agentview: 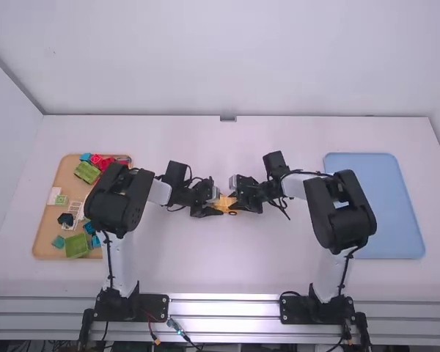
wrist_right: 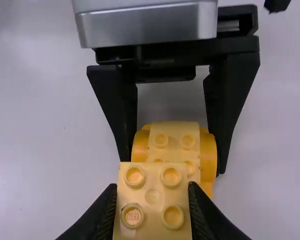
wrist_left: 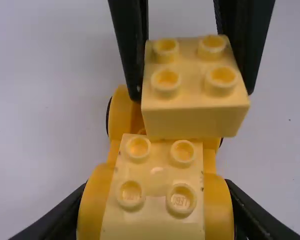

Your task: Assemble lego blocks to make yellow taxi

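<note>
Mid-table in the high view, my left gripper point(agentview: 210, 201) and my right gripper point(agentview: 242, 198) face each other over the orange-yellow car base point(agentview: 224, 204). My left gripper point(wrist_left: 155, 210) is shut on the car base point(wrist_left: 121, 117) at its end with a pale yellow studded top point(wrist_left: 155, 170). My right gripper point(wrist_right: 152, 200) is shut on a pale yellow two-by-two block point(wrist_right: 152, 196). That block point(wrist_left: 195, 100) is level, over the base's other end, beside the studded top; whether it touches the base I cannot tell.
On the left, a wooden tray point(agentview: 48, 233) holds green point(agentview: 77, 246), red, blue and white pieces. A blue tray point(agentview: 385, 213) lies at the right of the white table point(agentview: 227, 271).
</note>
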`<move>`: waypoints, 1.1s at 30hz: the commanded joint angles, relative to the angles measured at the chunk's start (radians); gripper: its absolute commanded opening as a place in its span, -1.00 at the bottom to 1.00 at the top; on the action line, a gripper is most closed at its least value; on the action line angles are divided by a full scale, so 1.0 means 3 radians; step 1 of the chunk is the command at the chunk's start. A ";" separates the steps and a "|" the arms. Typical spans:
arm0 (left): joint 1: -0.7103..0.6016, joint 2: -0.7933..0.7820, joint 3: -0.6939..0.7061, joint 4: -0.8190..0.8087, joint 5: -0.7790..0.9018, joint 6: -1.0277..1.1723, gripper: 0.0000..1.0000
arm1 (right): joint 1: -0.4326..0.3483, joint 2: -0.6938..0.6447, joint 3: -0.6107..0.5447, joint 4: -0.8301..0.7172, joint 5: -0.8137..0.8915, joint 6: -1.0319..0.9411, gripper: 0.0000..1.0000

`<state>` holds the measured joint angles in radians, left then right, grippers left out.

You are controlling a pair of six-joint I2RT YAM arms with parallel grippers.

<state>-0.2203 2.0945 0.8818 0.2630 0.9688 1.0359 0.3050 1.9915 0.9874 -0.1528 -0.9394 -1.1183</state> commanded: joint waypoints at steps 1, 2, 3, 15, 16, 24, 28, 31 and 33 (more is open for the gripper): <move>-0.0020 0.0069 -0.0041 -0.0004 0.0051 0.0029 -0.01 | -0.0004 -0.0050 0.0045 -0.0005 0.0106 0.0160 -0.60; -0.0020 0.0069 -0.0041 -0.0001 0.0064 0.0028 -0.02 | -0.0010 -0.0050 0.0041 -0.0009 0.0103 0.0161 -0.62; -0.0022 0.0069 -0.0041 0.0001 0.0064 0.0028 -0.02 | -0.0010 -0.0050 0.0037 -0.0011 0.0094 0.0161 -0.62; -0.0036 0.0069 -0.0042 -0.0045 0.0116 0.0024 -0.18 | -0.0017 -0.0050 -0.0308 0.0610 0.0192 0.0484 -0.64; -0.0031 0.0069 -0.0042 -0.0043 0.0117 0.0014 -0.18 | -0.0015 -0.0050 -0.0308 0.0600 0.0188 0.0481 -0.64; -0.0033 0.0069 -0.0042 -0.0092 0.0108 0.0003 -0.28 | -0.0090 -0.0051 -0.0287 0.0626 0.0092 0.0411 -0.68; -0.0032 0.0069 -0.0041 -0.0081 0.0108 0.0003 -0.30 | -0.0127 -0.0051 -0.0284 0.0521 -0.0024 0.0301 -0.67; -0.0033 0.0069 -0.0042 -0.0076 0.0108 0.0003 -0.31 | -0.0125 -0.0051 -0.0281 0.0474 -0.0032 0.0234 -0.69; -0.0033 0.0069 -0.0041 -0.0066 0.0111 0.0001 -0.31 | -0.0116 -0.0051 -0.0281 0.0484 -0.0032 0.0239 -0.68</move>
<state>-0.2199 2.0945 0.8814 0.2466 0.9829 1.0367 0.2657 1.9892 0.9112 -0.0032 -0.9432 -1.0313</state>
